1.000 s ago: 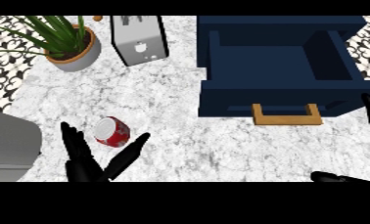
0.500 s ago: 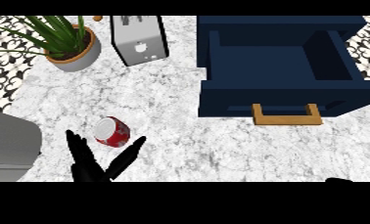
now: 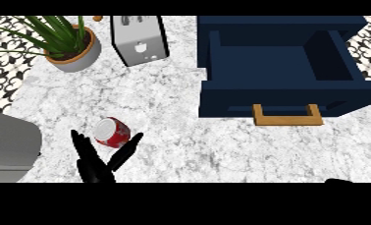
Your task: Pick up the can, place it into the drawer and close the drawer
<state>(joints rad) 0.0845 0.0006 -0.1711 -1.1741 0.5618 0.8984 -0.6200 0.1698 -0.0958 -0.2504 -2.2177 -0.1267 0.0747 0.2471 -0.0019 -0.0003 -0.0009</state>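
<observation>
The red can [image 3: 111, 132] stands upright on the marble counter at the lower left, its pale end facing up. My left hand [image 3: 94, 167] comes in from below it, open, with straight fingers [image 3: 124, 151] spread to either side of the can. The dark blue drawer [image 3: 279, 96] stands pulled open at the right, its inside bare, with a wooden handle [image 3: 287, 117] on its front. Only a black sliver of my right hand [image 3: 339, 181] shows at the lower right edge.
A potted plant [image 3: 71, 47] stands at the back left, and a silver toaster [image 3: 139, 40] is beside it. A grey rounded object [image 3: 14, 150] sits at the left edge, close to my left hand.
My left hand has crept slightly forward and right, its fingers now flanking the can. The right hand has sunk lower at the bottom edge. The can and drawer have not moved.
</observation>
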